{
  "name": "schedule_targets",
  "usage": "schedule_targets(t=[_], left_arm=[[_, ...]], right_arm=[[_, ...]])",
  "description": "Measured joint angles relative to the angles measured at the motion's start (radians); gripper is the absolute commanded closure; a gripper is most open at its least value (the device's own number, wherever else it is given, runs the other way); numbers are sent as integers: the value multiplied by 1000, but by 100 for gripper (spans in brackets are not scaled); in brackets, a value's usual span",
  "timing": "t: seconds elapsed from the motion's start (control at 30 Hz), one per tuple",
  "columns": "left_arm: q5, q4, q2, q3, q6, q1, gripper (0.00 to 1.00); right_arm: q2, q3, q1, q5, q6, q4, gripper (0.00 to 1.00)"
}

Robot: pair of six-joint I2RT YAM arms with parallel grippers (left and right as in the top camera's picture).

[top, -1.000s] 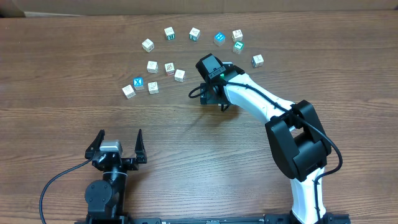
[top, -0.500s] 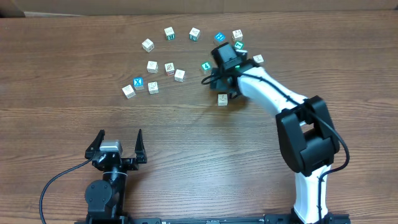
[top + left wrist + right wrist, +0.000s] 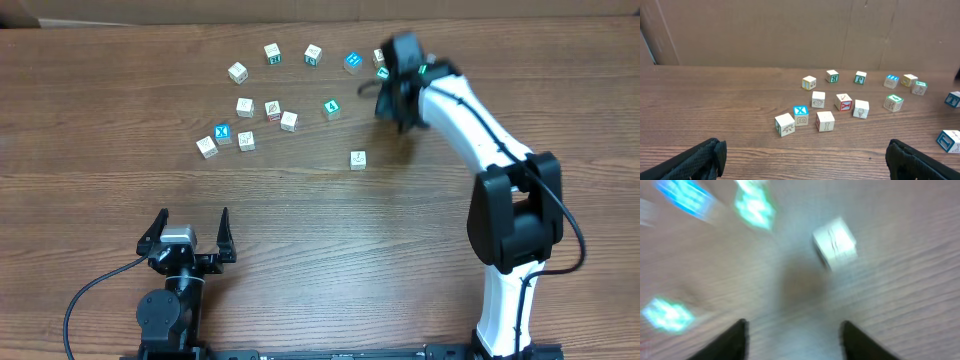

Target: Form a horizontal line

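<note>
No horizontal line shows; the letter cubes lie scattered. A whitish cube [image 3: 357, 159] sits alone mid-table, and a teal-faced cube [image 3: 331, 107] lies up and left of it. My right gripper [image 3: 398, 112] hovers at the back right among the cubes. Its view is blurred: the gripper [image 3: 792, 335] is open over bare wood, with a white cube [image 3: 835, 242] ahead and a teal cube [image 3: 756, 207] beyond. My left gripper [image 3: 190, 225] is open near the front left, holding nothing [image 3: 805, 165].
A loose cluster with a blue X cube [image 3: 223, 133] [image 3: 800, 111] lies left of centre. More cubes arc along the back [image 3: 272, 53]. A cardboard wall [image 3: 790, 30] backs the table. The right arm [image 3: 470, 120] stretches across the right side.
The right arm swung from mid-table to the back right. A whitish cube and a teal-faced cube now show where it hovered. Its jaws have narrowed. The left arm is still.
</note>
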Motion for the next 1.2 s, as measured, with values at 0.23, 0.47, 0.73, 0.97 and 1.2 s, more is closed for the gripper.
schedule_targets(t=[0.23, 0.47, 0.73, 0.97, 1.2], left_arm=[[0, 0, 0, 0, 0, 0, 0], [0, 0, 0, 0, 0, 0, 0], [0, 0, 0, 0, 0, 0, 0], [0, 0, 0, 0, 0, 0, 0], [0, 0, 0, 0, 0, 0, 1]], right_arm=[[-27, 310, -11, -3, -42, 62, 37], [7, 320, -11, -5, -65, 134, 20], [200, 320, -11, -3, -66, 167, 20], [322, 318, -11, -3, -66, 209, 20], [362, 318, -14, 12, -67, 225, 27]])
